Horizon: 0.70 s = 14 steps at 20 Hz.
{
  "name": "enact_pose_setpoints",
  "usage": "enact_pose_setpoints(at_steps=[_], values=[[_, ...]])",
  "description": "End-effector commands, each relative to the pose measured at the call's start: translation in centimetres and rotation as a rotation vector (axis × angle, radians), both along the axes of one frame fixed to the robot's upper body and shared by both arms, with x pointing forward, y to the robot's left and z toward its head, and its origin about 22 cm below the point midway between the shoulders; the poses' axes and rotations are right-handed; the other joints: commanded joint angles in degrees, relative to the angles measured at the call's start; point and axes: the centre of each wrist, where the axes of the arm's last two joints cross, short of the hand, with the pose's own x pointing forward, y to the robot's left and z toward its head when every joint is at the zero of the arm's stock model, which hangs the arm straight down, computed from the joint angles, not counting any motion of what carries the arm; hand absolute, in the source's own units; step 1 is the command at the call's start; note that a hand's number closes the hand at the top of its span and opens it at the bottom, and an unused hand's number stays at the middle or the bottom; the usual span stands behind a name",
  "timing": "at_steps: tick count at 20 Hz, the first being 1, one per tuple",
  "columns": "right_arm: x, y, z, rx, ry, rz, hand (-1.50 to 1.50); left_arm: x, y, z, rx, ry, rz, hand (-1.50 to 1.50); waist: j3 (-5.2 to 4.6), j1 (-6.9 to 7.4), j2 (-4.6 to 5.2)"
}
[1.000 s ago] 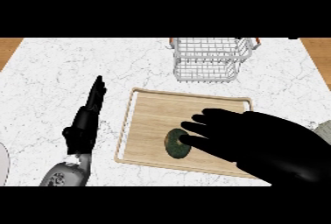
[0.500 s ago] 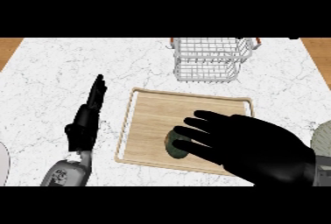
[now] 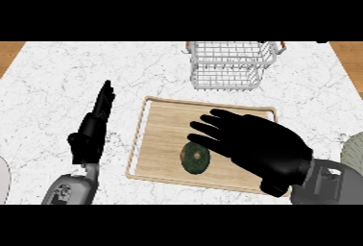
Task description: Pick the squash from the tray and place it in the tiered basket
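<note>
Moved: right hand [image 3: 259, 149] has shifted a little up the tray [image 3: 164, 126], leaving more of the squash [image 3: 193, 159] uncovered, and its grey wrist has come into view at the lower right; squash, tray, basket [image 3: 230, 65] and left hand [image 3: 94, 129] lie as they did
Right hand: open, fingers [image 3: 212, 129] spread and only slightly bent, palm down over the right half of the tray, gripping nothing
Contact: the lowest fingers overlap the squash's upper right edge; whether they touch it cannot be told
Squash: dark green, round, lying on the tray a little below its middle, just left of the right palm
Tray: pale wooden board with a raised rim, lying on the desk [image 3: 71, 77] between the two hands
Basket: white wire, tiered, orange at the handle ends, standing on the desk beyond the tray's far edge, apart from it
Left hand: open, fingers straight and together, seen edge-on, pointing away, resting left of the tray without touching it
Desk: white marble
</note>
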Motion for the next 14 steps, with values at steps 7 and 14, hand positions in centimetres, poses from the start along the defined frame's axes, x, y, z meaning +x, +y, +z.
enact_pose_setpoints(at_steps=[7,14], values=[[2.4,1.1,-4.4,-0.025,0.059,0.011,-1.50,-0.1,-1.0,1.2,-0.008,-0.003,0.003,0.00,0.01,0.17,0.04],[2.0,-0.5,-2.4,0.020,0.099,0.035,-1.50,-0.2,-0.6,2.1,0.001,-0.011,0.006,0.00,0.00,-0.10,-0.06]])
